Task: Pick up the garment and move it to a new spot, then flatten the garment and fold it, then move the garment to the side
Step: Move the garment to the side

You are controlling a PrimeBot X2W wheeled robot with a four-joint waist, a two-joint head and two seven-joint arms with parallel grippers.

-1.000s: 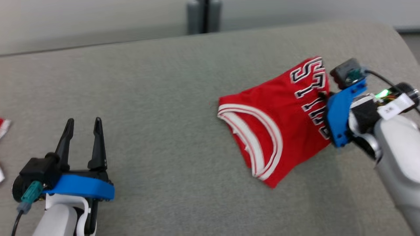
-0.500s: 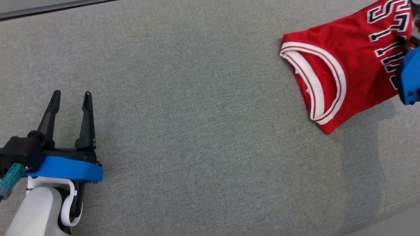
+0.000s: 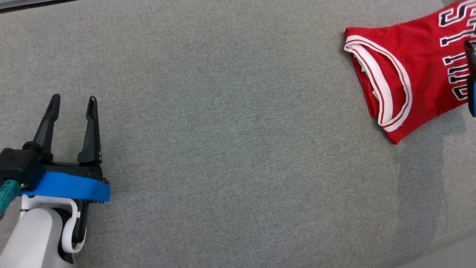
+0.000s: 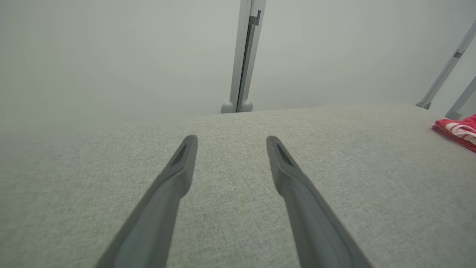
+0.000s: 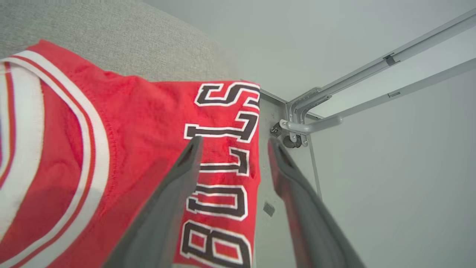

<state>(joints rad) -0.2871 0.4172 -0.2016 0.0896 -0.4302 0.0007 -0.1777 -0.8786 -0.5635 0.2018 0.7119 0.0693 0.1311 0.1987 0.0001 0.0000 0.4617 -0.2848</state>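
The right tool [image 5: 235, 140] stood parted over the lettered edge of the red garment [image 3: 409, 74], gripping nothing. The left tool [image 3: 74, 98], spread wide and empty, sat well apart from the garment.

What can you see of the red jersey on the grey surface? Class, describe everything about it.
The red jersey is a knit-looking sports top, folded into a compact bundle. White-and-red striped trim curves along its left side, and black, white-outlined block letters run along its right side. It lies flat on the grey fabric surface, at the far right, partly cut off in the head view. The right gripper sits over its lettered edge with jaws apart; whether they touch it cannot be told.
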